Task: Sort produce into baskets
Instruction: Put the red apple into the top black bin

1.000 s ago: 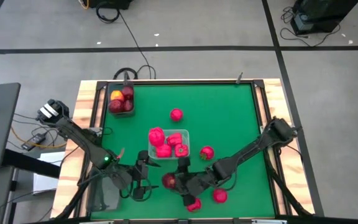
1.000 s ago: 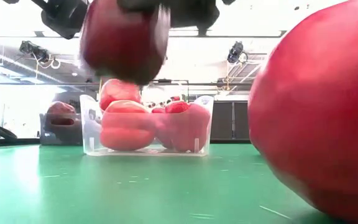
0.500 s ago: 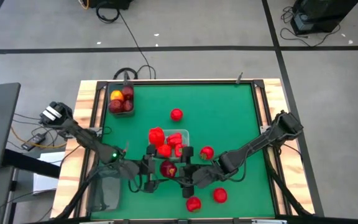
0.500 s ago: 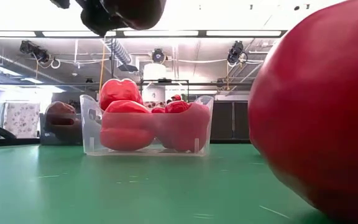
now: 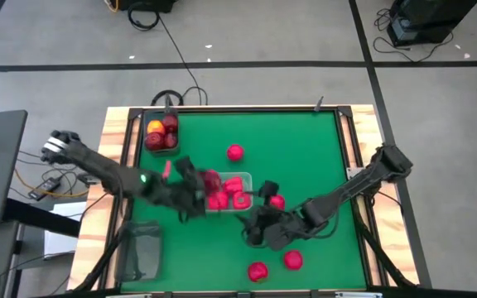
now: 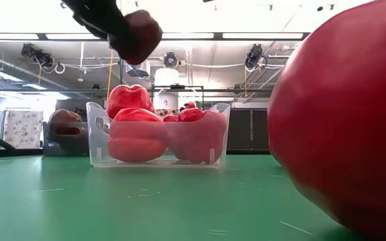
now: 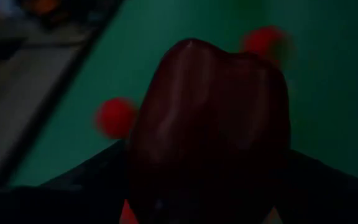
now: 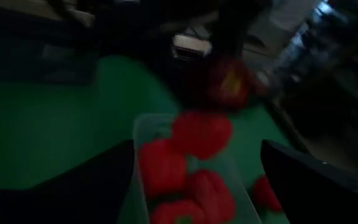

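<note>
Handoff done: a second ago the right gripper (image 5: 253,234) had the dark maroon apple (image 7: 209,134) near the front edge of the table; half a second ago both grippers met on it; now the left gripper (image 5: 190,203) has it. The left wrist view shows the apple filling the space between the left fingers, clamped on both sides. In the low view it hangs above the left end of the clear bin (image 6: 214,150), off the mat.

Right gripper is now empty, fingers spread wide, sitting just in front of the clear bin and facing it; its wrist view looks straight at the bright red peppers (image 8: 202,132) in there.

Left arm pose: reaching in from the left edge of the table, angled toward the middle, wrist at the clear bin's left side.

My read: the apple belongs with the other dark ones in the grey bin (image 5: 159,142) at the back left corner, next to the yellow-orange fruit (image 5: 155,127), so the left arm has a carry back along the left side.

Still loose on the green mat: round red ones at mid-back (image 5: 235,152), right of the clear bin (image 5: 277,201), and two near the front edge (image 5: 257,271). Second grey bin (image 5: 141,254) at front left looks empty.
</note>
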Controlling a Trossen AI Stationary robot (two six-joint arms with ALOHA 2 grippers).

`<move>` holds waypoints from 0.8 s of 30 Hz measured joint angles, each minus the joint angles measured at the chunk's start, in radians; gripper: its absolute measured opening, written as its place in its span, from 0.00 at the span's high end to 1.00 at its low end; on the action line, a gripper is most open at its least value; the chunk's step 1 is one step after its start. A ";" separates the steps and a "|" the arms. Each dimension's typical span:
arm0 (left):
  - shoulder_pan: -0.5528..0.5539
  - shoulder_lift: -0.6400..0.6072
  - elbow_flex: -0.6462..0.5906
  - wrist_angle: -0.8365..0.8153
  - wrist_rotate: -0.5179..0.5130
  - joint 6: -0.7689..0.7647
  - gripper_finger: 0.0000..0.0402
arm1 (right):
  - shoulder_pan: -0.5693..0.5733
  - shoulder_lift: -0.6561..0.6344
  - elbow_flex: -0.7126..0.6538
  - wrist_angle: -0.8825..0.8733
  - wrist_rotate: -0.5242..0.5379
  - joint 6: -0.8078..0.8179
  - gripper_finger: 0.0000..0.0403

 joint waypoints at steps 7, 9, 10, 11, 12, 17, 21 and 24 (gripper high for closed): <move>0.381 -0.204 0.004 -0.181 0.010 0.045 0.21 | 0.038 -0.044 0.000 -0.169 0.015 0.227 0.10; 0.506 -0.238 -0.007 -0.182 0.028 0.074 0.21 | 0.051 -0.043 0.000 -0.189 0.013 0.239 0.11; 0.571 -0.256 -0.022 -0.178 0.054 0.102 0.21 | 0.055 -0.043 0.000 -0.192 0.011 0.246 0.11; 0.636 -0.268 -0.042 -0.179 0.088 0.124 0.21 | 0.059 -0.043 0.000 -0.198 0.012 0.255 0.11; 0.697 -0.275 -0.062 -0.166 0.118 0.133 0.21 | 0.061 -0.043 0.000 -0.208 0.014 0.266 0.11; 0.985 -0.273 -0.185 -0.047 0.285 0.129 0.19 | 0.081 -0.043 0.000 -0.248 0.014 0.310 0.12; 1.115 -0.237 -0.240 0.025 0.306 0.099 0.19 | 0.080 -0.043 0.000 -0.276 0.014 0.349 0.12; 1.162 -0.204 -0.245 0.034 0.309 0.104 0.18 | 0.080 -0.043 0.000 -0.285 0.012 0.368 0.12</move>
